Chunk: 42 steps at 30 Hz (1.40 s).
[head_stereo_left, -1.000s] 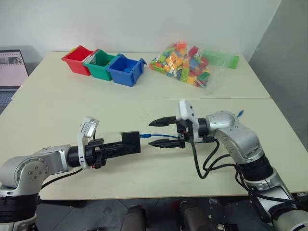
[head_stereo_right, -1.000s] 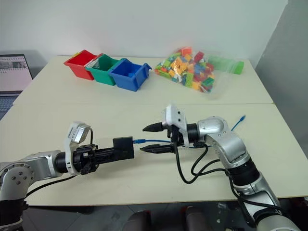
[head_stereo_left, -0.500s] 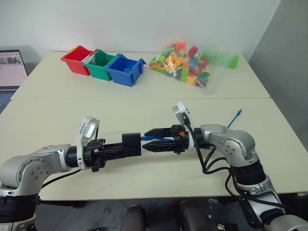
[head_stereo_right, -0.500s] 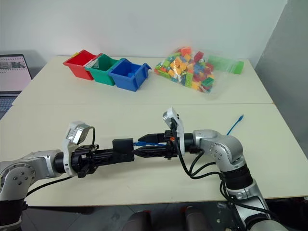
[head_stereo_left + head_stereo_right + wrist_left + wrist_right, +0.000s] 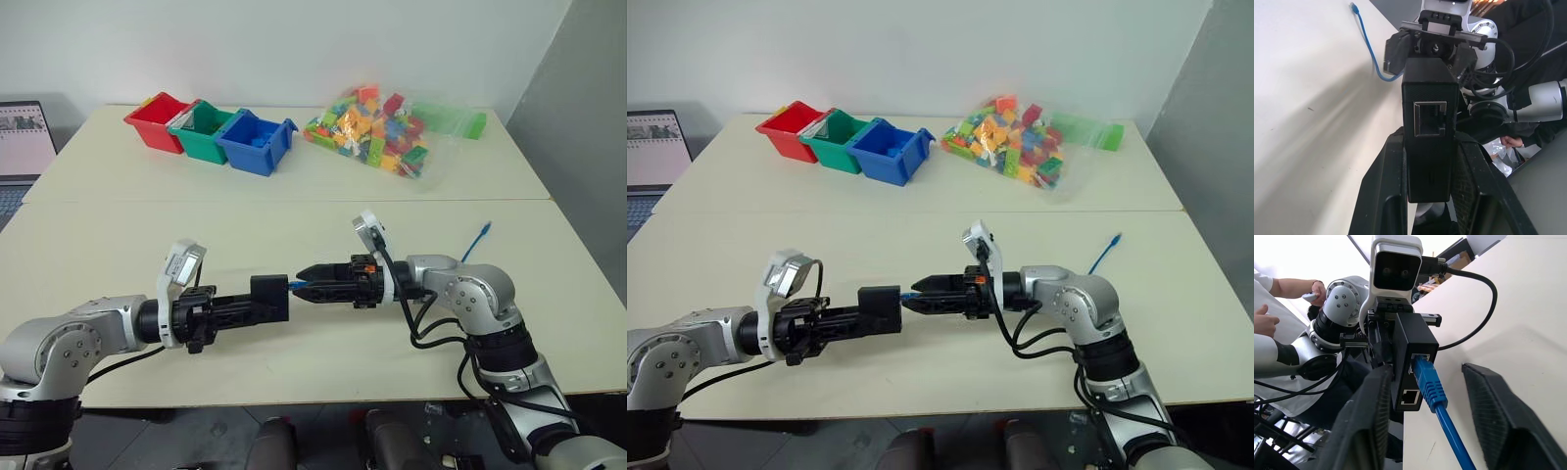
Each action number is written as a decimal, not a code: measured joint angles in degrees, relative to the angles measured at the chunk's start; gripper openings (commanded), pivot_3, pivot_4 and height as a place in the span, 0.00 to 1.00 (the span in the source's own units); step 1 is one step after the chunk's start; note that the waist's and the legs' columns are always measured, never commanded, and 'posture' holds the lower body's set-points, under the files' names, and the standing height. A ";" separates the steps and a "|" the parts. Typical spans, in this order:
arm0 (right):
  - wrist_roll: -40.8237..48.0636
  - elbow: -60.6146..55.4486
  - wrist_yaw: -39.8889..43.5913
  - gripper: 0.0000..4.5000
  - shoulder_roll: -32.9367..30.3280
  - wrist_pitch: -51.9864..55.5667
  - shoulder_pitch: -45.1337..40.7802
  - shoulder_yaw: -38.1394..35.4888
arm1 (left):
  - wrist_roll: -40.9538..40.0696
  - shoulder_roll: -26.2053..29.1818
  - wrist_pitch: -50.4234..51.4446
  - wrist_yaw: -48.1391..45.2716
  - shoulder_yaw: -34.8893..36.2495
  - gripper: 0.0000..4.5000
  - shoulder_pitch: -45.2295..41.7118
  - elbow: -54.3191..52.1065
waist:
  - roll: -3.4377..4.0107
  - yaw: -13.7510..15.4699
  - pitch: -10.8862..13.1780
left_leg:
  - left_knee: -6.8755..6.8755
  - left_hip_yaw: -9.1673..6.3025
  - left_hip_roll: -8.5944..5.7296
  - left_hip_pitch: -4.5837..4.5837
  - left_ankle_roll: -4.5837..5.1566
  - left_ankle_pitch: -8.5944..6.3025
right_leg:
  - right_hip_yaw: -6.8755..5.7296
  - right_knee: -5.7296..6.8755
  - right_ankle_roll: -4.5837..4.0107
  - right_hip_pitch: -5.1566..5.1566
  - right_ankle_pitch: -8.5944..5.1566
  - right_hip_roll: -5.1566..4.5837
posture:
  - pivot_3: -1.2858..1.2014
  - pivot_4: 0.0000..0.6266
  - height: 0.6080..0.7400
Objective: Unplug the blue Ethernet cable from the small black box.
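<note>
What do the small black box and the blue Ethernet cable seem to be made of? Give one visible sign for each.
The small black box: probably moulded plastic with a matte, finely textured finish; its faces look dull, with crisp edges and square port openings. The blue Ethernet cable: a flexible cord in a smooth, slightly glossy jacket, likely rubbery plastic; it curves loosely over the table, and its plug boot looks ribbed.
</note>
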 measured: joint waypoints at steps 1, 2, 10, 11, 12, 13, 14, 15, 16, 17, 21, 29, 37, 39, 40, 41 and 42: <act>-0.01 0.00 0.02 0.29 -0.05 0.00 -0.12 0.04 | 0.01 0.00 -0.02 -0.08 0.00 0.17 0.00 0.00 | 0.00 0.00 0.00 | 0.00 0.00 0.00 0.00 0.00 0.00 | 0.00 -0.01 0.00 0.00 0.00 0.00 | 0.52 0.24 1.00; -0.04 0.00 0.07 0.25 -0.12 0.00 -0.17 0.11 | 0.01 0.00 -0.02 -0.09 0.00 0.17 -0.01 0.00 | 0.00 -0.01 0.00 | 0.00 0.00 0.00 0.00 0.00 0.00 | 0.00 -0.01 0.00 0.00 0.00 0.00 | 0.52 0.24 1.00; -0.23 -0.02 1.30 0.01 -1.18 -1.23 -0.27 0.91 | 0.44 -0.10 0.01 -0.13 -0.04 0.17 -0.03 -0.05 | 0.01 0.00 0.00 | -0.03 0.01 0.00 -0.01 0.00 0.00 | 0.00 -0.05 0.00 0.00 0.00 0.00 | 0.52 0.24 1.00; -0.32 -0.02 1.44 0.01 -1.34 -1.43 -0.35 1.04 | 0.44 -0.17 0.01 -0.12 -0.06 0.17 -0.04 -0.05 | 0.01 0.00 0.00 | -0.03 0.01 0.00 -0.01 0.00 0.00 | 0.00 -0.06 0.00 0.00 0.00 0.00 | 0.52 0.24 1.00; -0.40 -0.02 1.53 0.01 -1.50 -1.71 -0.42 1.19 | 0.44 -0.23 0.02 -0.09 -0.07 0.17 -0.06 -0.05 | 0.01 0.00 0.00 | -0.03 0.00 0.00 -0.01 0.00 0.00 | 0.00 -0.06 0.00 0.00 0.00 0.00 | 0.52 0.24 1.00; -0.43 -0.02 1.56 0.01 -1.66 -1.92 -0.50 1.36 | 0.44 -0.26 0.04 -0.02 -0.08 0.17 -0.08 -0.06 | 0.01 0.00 0.00 | -0.03 0.01 0.00 -0.01 0.00 0.00 | 0.00 -0.06 0.00 0.00 0.00 0.00 | 0.52 0.24 1.00; -0.44 -0.03 1.56 0.01 -1.78 -2.08 -0.53 1.50 | 0.44 -0.27 0.06 0.03 -0.09 0.17 -0.09 -0.08 | 0.01 0.00 0.00 | -0.03 0.00 0.00 -0.01 0.00 0.00 | 0.00 -0.06 0.00 0.00 0.00 0.00 | 0.52 0.24 1.00; -0.44 -0.03 1.56 0.01 -1.89 -2.21 -0.53 1.60 | 0.44 -0.33 0.08 0.12 -0.11 0.17 -0.09 -0.09 | 0.01 0.00 0.00 | -0.03 0.00 0.00 -0.01 0.00 0.00 | 0.00 -0.07 0.00 0.00 0.00 0.00 | 0.52 0.24 1.00; -0.45 -0.03 1.56 0.01 -1.97 -2.24 -0.54 1.64 | 0.44 -0.40 0.09 0.21 -0.14 0.17 -0.09 -0.11 | 0.01 0.00 0.00 | -0.03 0.00 0.00 -0.01 0.00 0.00 | 0.00 -0.07 0.00 0.00 0.00 0.00 | 0.52 0.24 1.00; -0.45 -0.03 1.56 0.01 -2.09 -2.28 -0.54 1.68 | 0.44 -0.51 0.09 0.35 -0.21 0.17 -0.10 -0.14 | 0.01 0.00 0.00 | -0.03 0.01 0.00 -0.01 0.00 0.00 | 0.01 -0.07 0.00 0.00 0.00 0.00 | 0.52 0.24 1.00; -0.23 -0.02 1.44 0.01 -2.22 -2.10 -0.54 1.69 | 0.49 -0.51 0.00 0.40 -0.47 0.17 -0.10 -0.15 | 0.01 0.00 0.01 | -0.04 0.00 0.00 -0.02 0.00 0.00 | 0.00 -0.09 0.00 0.00 0.00 0.00 | 0.52 0.24 1.00; 1.64 1.39 1.47 0.39 -1.90 -0.39 -0.53 -0.28 | 0.51 -0.60 -1.54 -0.65 -1.07 0.17 -0.09 -1.36 | 0.00 0.00 0.01 | -0.04 0.01 0.00 -0.03 0.00 0.00 | 0.01 -0.12 0.00 0.00 0.00 0.00 | 0.52 0.24 1.00; 5.58 1.13 0.41 0.44 -1.81 4.15 1.35 -2.61 | 0.56 -0.80 -3.38 -1.94 -1.17 0.17 -0.09 -1.49 | 0.01 0.00 0.01 | -0.06 0.01 0.00 -0.04 0.01 0.00 | 0.01 -0.15 0.00 0.00 0.00 0.00 | 0.52 0.24 1.00; 6.82 0.50 -0.47 0.44 -1.47 5.15 2.04 -3.12 | 0.56 -0.81 -3.67 -1.96 -1.17 0.17 -0.09 -1.48 | 0.01 0.00 0.01 | -0.06 0.01 0.00 -0.05 0.01 0.00 | 0.01 -0.15 0.00 0.00 0.00 0.00 | 0.52 0.24 1.00; 7.13 0.01 -0.99 0.44 -1.22 5.50 2.21 -3.51 | 0.56 -0.81 -3.70 -1.96 -1.17 0.17 -0.09 -1.48 | 0.01 0.00 0.01 | -0.06 0.01 0.01 -0.05 0.01 0.00 | 0.01 -0.15 0.01 0.00 0.00 0.00 | 0.52 0.24 1.00; 7.61 -0.63 -1.51 0.44 -1.00 5.74 2.42 -3.92 | 0.56 -0.82 -3.75 -1.96 -1.17 0.17 -0.09 -1.48 | 0.00 0.00 0.01 | -0.06 0.00 0.00 -0.05 0.01 0.00 | 0.01 -0.16 0.01 0.00 0.00 0.00 | 0.52 0.24 1.00; 8.34 -1.59 -2.07 0.44 -0.81 6.11 2.85 -4.39 | 0.57 -0.83 -3.79 -1.95 -1.17 0.17 -0.09 -1.46 | 0.00 0.00 0.01 | -0.06 0.00 0.01 -0.06 0.01 0.00 | 0.01 -0.17 0.01 0.00 0.00 0.00 | 0.52 0.24 1.00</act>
